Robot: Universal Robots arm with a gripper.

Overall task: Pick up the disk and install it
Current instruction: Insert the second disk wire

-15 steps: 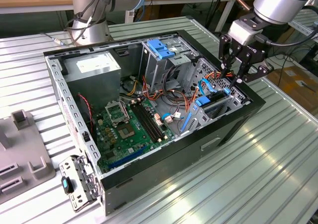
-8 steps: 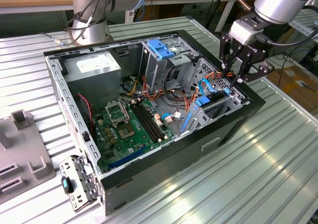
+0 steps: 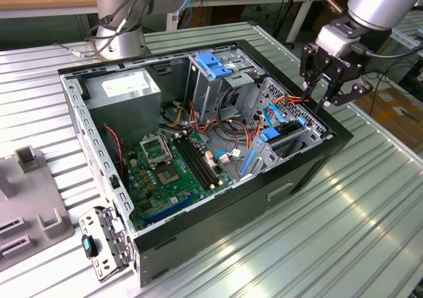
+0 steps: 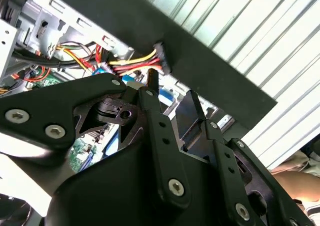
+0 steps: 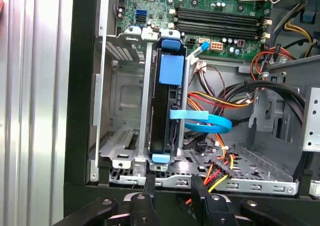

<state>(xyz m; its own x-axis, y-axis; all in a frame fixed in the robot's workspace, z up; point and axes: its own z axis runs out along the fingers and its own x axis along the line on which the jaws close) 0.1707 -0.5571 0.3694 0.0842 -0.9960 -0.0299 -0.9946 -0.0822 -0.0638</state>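
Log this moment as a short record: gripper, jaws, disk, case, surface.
gripper: above the case's edge at the exterior view's right, holding nothing
jaws: apart, empty
disk: on edge in the drive cage, blue carrier rails showing, below the gripper in the first wrist view
case: open computer case, motherboard exposed
surface: ribbed metal table

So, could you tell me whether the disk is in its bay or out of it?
In: the disk stands on edge in the drive cage, and the gripper hovers above, holding nothing.
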